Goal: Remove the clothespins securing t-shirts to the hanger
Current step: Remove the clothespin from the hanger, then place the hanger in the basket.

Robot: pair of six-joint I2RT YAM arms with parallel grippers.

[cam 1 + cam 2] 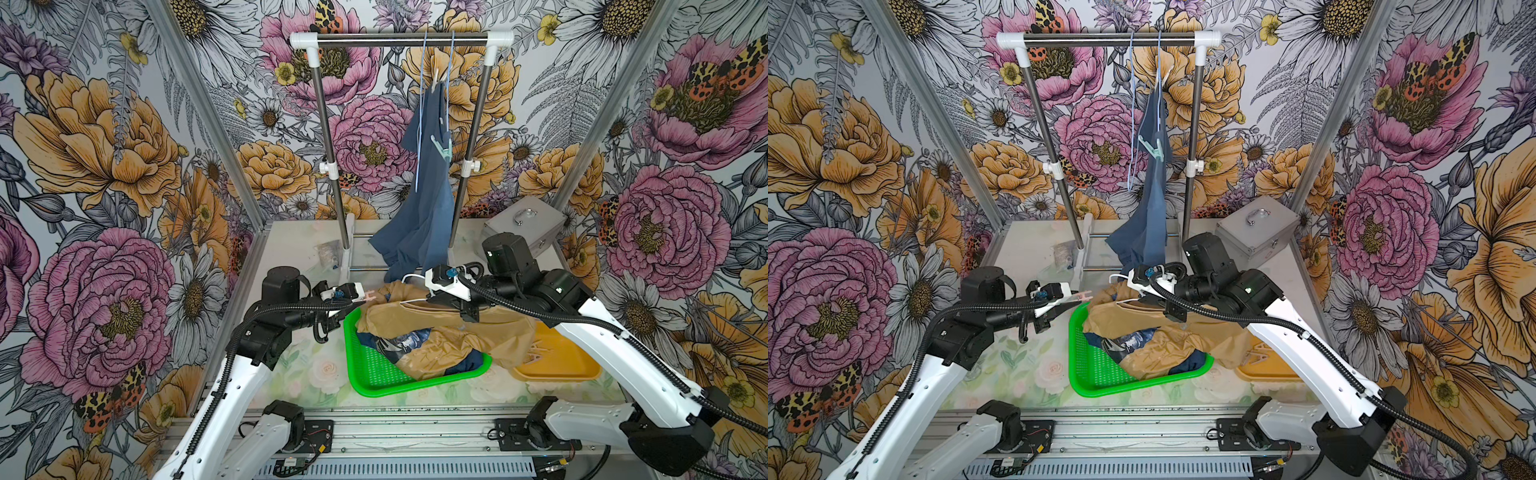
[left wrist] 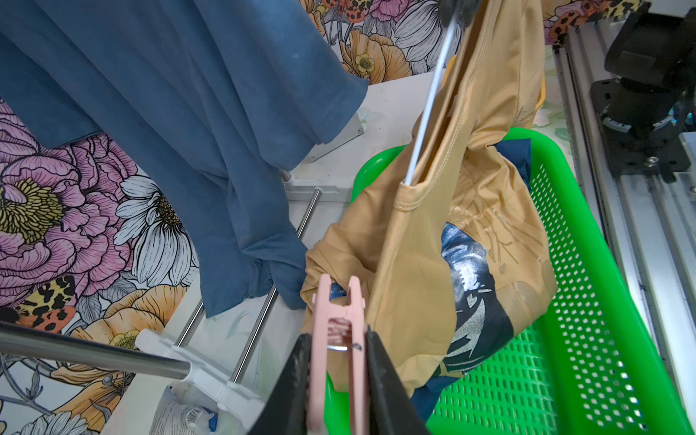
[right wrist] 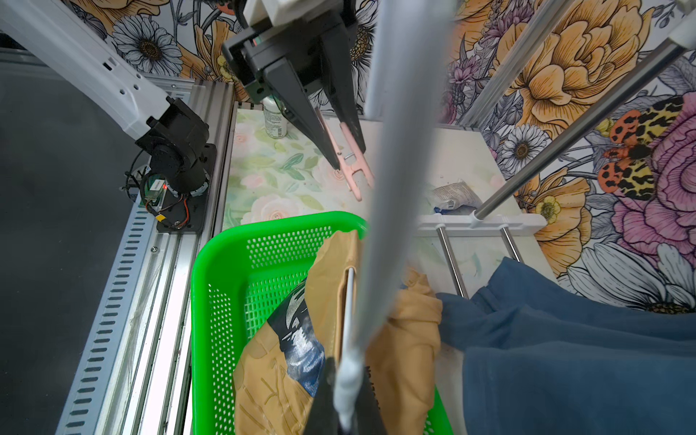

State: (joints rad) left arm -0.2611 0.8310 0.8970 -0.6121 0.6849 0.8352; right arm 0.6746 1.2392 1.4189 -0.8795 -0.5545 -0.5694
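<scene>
My left gripper (image 2: 337,335) is shut on a pale pink clothespin (image 2: 339,320), held just left of the green basket (image 1: 374,374) and clear of the cloth, as the right wrist view shows (image 3: 352,169). My right gripper (image 3: 346,376) is shut on a white hanger (image 2: 429,105) that carries the tan t-shirt (image 1: 436,328), slumped over the basket. A dark navy t-shirt (image 1: 399,345) lies under it. The slate blue t-shirt (image 1: 424,199) hangs from the rack with a mint green clothespin (image 1: 441,146) and a beige clothespin (image 1: 435,83) on it.
The metal clothes rack (image 1: 399,39) stands at the back, its base rails on the table. A yellow tray (image 1: 557,365) sits right of the basket, partly under the tan cloth. A silver case (image 1: 523,226) stands at the back right. A crumpled packet (image 1: 328,251) lies by the rack's left post.
</scene>
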